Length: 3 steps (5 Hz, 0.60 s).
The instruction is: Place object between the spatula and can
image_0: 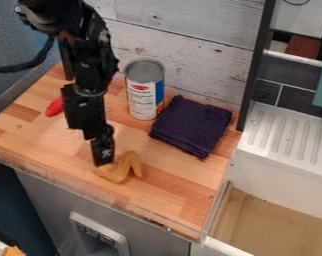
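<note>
The black gripper (104, 159) hangs low over the front part of the wooden counter, its tip at the left side of a yellow-brown, wing-shaped object (127, 164). Whether it holds the object, I cannot tell. The can (142, 95), with a white and blue label and grey top, stands upright near the back wall, right of the arm. A red thing (55, 107), possibly part of the spatula, lies at the left, partly hidden behind the arm.
A folded dark purple cloth (192, 125) lies right of the can. The wooden counter (174, 187) ends at a clear front edge and borders a white sink (284, 167) at the right. A plank wall (190, 55) stands behind.
</note>
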Available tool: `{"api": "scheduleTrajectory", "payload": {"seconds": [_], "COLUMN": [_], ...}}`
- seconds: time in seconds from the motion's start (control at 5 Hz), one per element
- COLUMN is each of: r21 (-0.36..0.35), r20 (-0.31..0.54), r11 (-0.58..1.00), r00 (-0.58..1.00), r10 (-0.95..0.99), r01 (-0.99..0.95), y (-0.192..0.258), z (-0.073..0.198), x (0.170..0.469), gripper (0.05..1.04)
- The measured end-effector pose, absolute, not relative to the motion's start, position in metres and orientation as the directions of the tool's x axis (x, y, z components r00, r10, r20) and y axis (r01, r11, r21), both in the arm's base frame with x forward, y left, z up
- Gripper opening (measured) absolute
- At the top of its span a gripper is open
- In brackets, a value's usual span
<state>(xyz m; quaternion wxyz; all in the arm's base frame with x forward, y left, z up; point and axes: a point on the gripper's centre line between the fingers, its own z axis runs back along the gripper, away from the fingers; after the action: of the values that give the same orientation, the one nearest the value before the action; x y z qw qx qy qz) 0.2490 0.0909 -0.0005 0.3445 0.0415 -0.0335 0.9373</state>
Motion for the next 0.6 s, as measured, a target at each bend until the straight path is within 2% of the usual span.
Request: {"api": "scheduleTrajectory", "payload": {"seconds": [0.2, 0.6], "r21": [-0.011, 0.005], "r20": [0.173, 0.188], "r11": [-0.611, -0.519], "r00": [-0.603, -0.509], "r10": [0.778, 0.840], "r01": [-0.792, -0.855], "y": [0.082, 0.080], "z": [-0.011, -0.028], "x": [0.249, 0.245], "gripper": [1.001, 1.001]}}
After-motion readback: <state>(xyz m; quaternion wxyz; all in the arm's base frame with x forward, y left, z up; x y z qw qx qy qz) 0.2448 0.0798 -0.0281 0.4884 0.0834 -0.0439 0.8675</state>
